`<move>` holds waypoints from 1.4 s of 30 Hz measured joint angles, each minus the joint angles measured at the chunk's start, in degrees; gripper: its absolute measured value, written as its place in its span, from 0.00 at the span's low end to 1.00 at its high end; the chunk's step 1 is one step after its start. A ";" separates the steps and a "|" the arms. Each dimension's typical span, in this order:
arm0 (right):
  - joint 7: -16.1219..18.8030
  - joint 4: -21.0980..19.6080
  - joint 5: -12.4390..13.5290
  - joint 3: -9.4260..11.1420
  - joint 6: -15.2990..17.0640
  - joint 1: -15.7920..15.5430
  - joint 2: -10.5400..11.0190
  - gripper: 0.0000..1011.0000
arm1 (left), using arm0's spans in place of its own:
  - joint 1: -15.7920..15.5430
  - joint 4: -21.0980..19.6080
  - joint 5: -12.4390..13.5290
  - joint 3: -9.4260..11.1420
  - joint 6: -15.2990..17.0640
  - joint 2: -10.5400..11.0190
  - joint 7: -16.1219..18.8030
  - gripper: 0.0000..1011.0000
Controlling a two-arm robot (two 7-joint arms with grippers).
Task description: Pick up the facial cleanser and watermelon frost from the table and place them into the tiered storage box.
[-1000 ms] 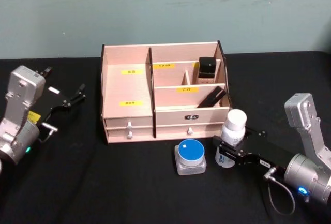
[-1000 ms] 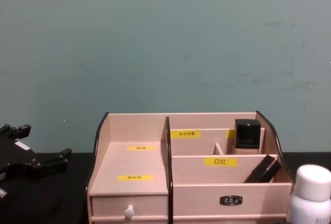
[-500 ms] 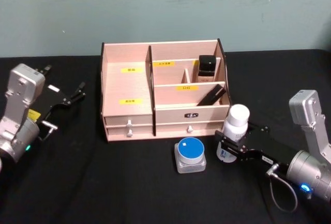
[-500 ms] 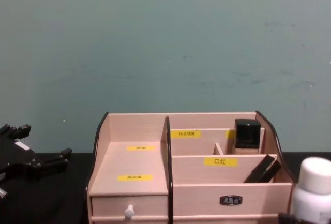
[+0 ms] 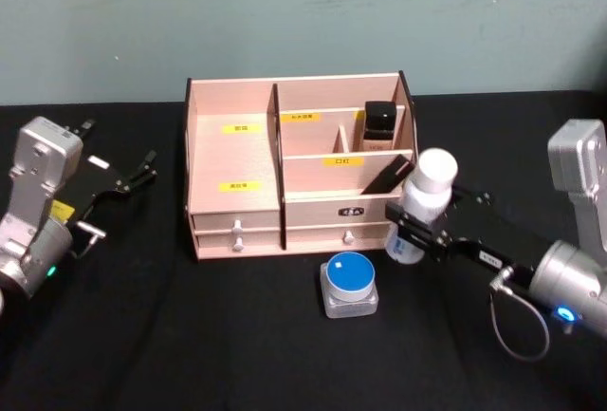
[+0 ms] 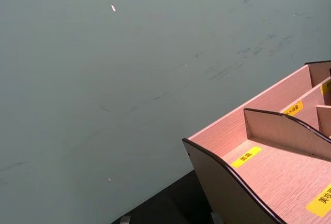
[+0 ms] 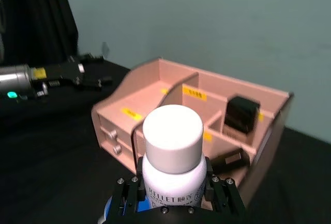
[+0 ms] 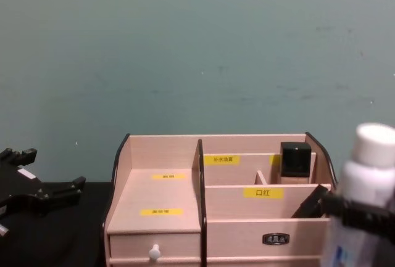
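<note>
The right end effector (image 5: 413,232) is clamped on a white-capped bottle (image 5: 424,200), gripping its lower body and holding it upright and clear of the bench (image 5: 190,335), just beside the near right corner of the box (image 5: 313,210). In the chest view the bottle's cap stands higher than the box's near compartments. A blue-lidded jar (image 5: 350,283) sits on the bench just near of the box, left of the bottle. In the box's right half, the far compartment holds a black square-capped bottle (image 5: 379,124), and the compartment near of it holds a dark item (image 5: 384,178) leaning slantwise. All three white-knobbed drawers are closed. The left end effector (image 5: 116,157) rests at the far left, fingers apart.
</note>
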 joint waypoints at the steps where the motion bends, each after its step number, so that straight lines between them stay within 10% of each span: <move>1: -0.01 -0.27 0.02 -0.13 0.17 0.31 0.00 0.60 | 0.00 0.00 0.00 0.00 0.00 0.00 0.00 0.99; 14: -0.47 -0.22 -0.84 -4.25 2.59 9.27 -2.87 0.60 | 0.00 0.00 0.00 0.00 0.00 0.00 0.00 0.99; 42: -1.65 18.21 -4.97 -9.82 2.25 25.28 -12.70 0.60 | 0.00 0.00 0.00 0.00 0.00 0.00 0.00 0.99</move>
